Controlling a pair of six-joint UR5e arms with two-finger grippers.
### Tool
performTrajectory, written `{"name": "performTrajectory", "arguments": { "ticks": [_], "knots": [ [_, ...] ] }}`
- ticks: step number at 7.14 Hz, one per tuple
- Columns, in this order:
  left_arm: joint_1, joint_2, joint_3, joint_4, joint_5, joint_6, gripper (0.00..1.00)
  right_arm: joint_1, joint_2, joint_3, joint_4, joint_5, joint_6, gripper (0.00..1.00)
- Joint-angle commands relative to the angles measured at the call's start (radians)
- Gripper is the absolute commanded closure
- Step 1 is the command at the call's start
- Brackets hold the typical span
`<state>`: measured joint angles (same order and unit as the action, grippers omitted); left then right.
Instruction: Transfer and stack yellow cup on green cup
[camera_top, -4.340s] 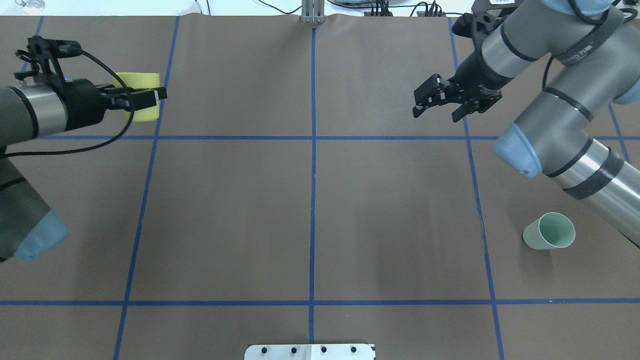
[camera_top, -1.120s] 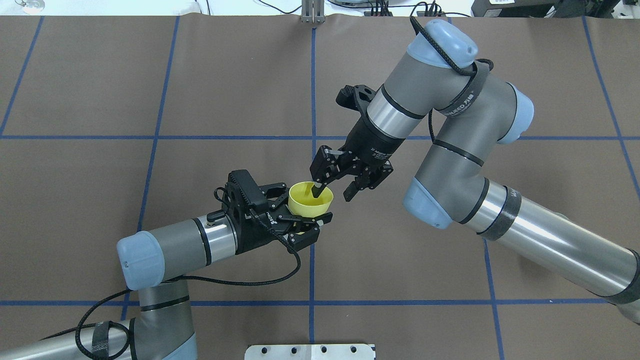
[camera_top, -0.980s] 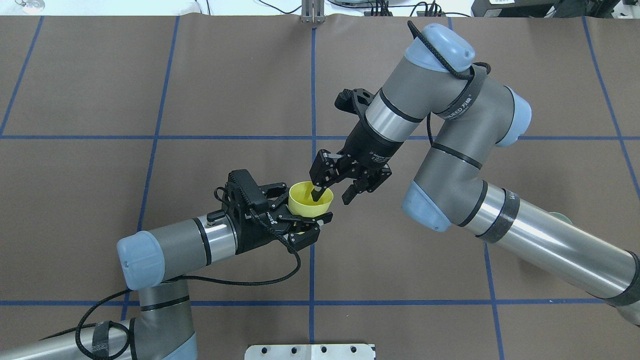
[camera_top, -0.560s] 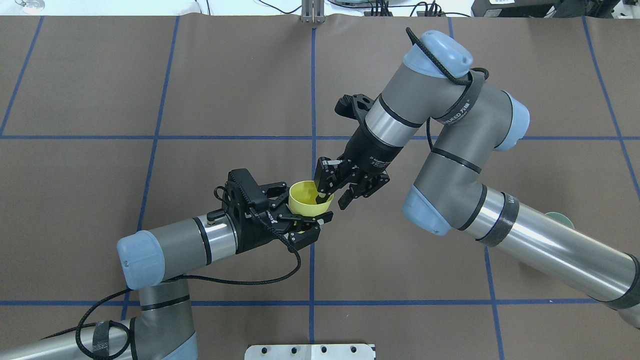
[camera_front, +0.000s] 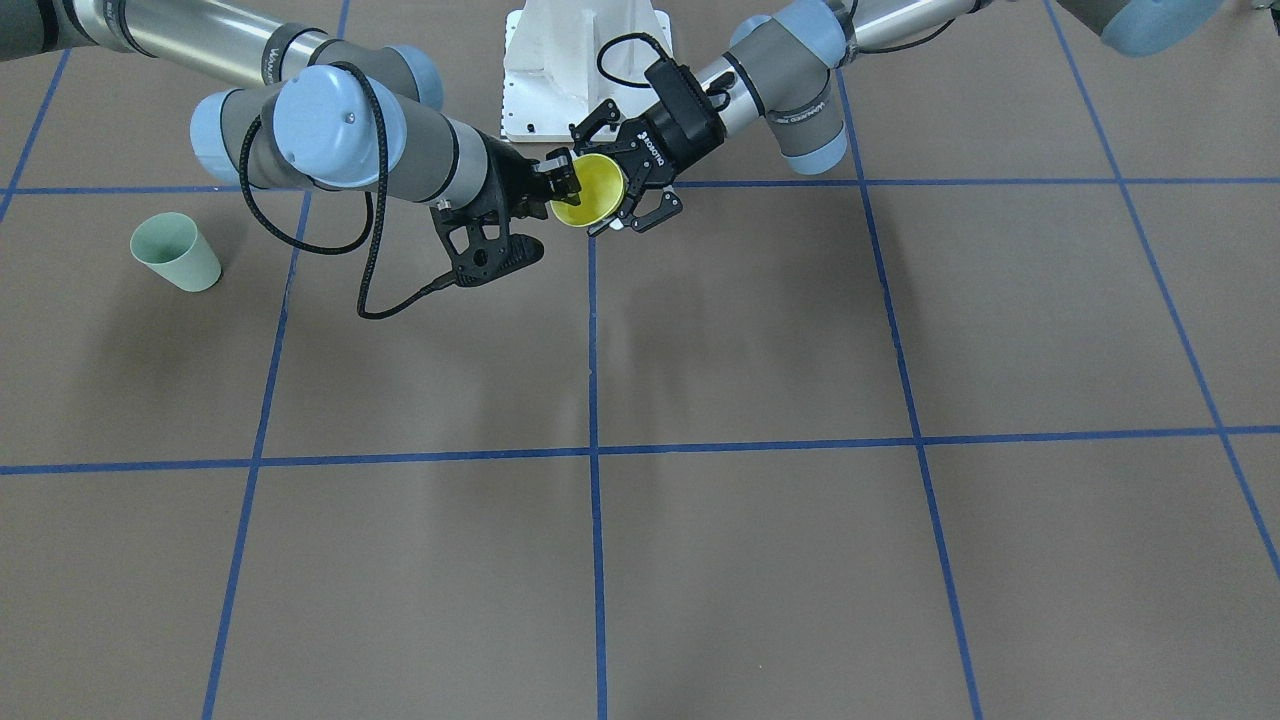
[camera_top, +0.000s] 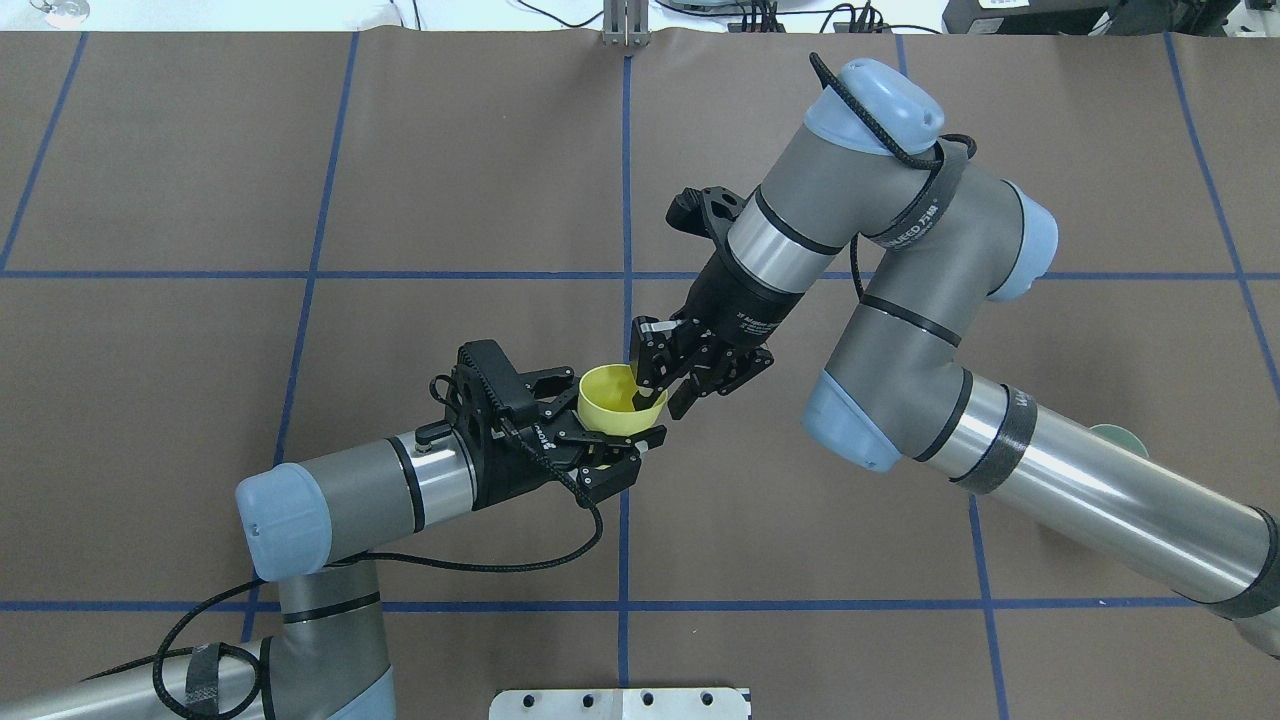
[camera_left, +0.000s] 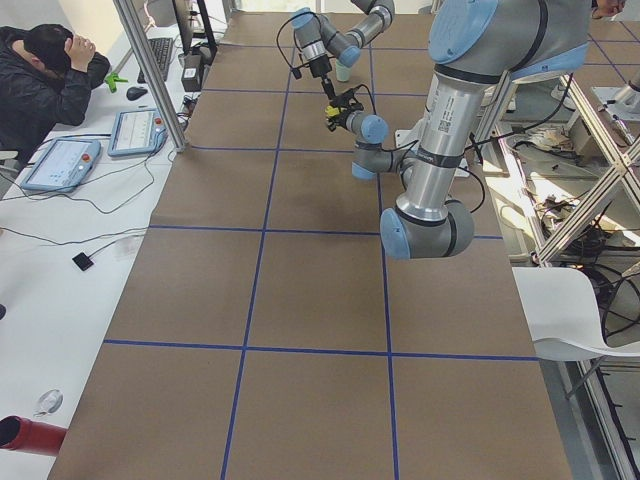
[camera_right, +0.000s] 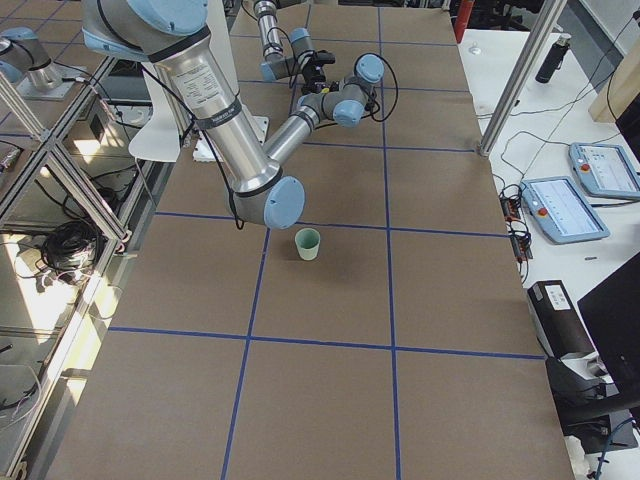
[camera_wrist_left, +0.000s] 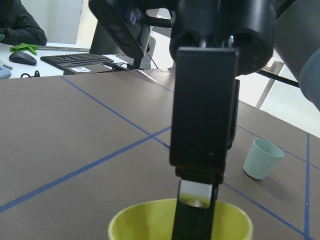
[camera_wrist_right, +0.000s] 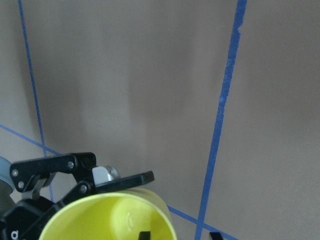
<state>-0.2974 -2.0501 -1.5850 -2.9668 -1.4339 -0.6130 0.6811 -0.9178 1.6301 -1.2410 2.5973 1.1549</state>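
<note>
**Left pincer** (camera_top: 600, 412): clamped round the body of the yellow cup (camera_top: 605, 395), a small bright tapered plastic tumbler. The cup is held mouth-up above the surface's centre, the arm entering from 8 o'clock overhead. Judged purpose: offering a free rim for hand-over.

**Right pincer** (camera_top: 662, 396): enters from 1 o'clock, narrowed, with one finger inside the rim and one outside. Its wrist view shows a gap at the outer finger, so it is not yet gripping.

**Green cup** (camera_front: 175, 250): pale mint plastic tumbler, upright at 3 o'clock overhead and well apart. It stands on the right arm's side, hence the transfer.

**Surface** (camera_front: 750, 330): brown mat with a blue tape grid.

**Room**: white desk (camera_left: 50, 300) with tablets (camera_left: 62, 163); a seated operator (camera_left: 45, 75).
</note>
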Motion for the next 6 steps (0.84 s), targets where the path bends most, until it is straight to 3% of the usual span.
{"name": "performTrajectory", "arguments": {
  "ticks": [1,4,5,6],
  "knots": [
    [0.006,0.001,0.000,0.000,0.000,-0.001,1.00,0.000,0.000,-0.002,0.000,-0.006,0.002,0.60],
    [0.007,0.001,-0.004,-0.001,0.000,-0.007,1.00,-0.002,0.003,-0.004,0.000,-0.014,0.000,0.62],
    [0.007,-0.001,-0.006,-0.001,0.000,-0.013,1.00,-0.003,0.000,-0.001,0.000,-0.014,0.002,0.76],
    [0.007,0.001,-0.004,-0.001,0.000,-0.031,1.00,-0.003,-0.004,0.005,0.003,-0.019,0.000,1.00]
  ]
}}
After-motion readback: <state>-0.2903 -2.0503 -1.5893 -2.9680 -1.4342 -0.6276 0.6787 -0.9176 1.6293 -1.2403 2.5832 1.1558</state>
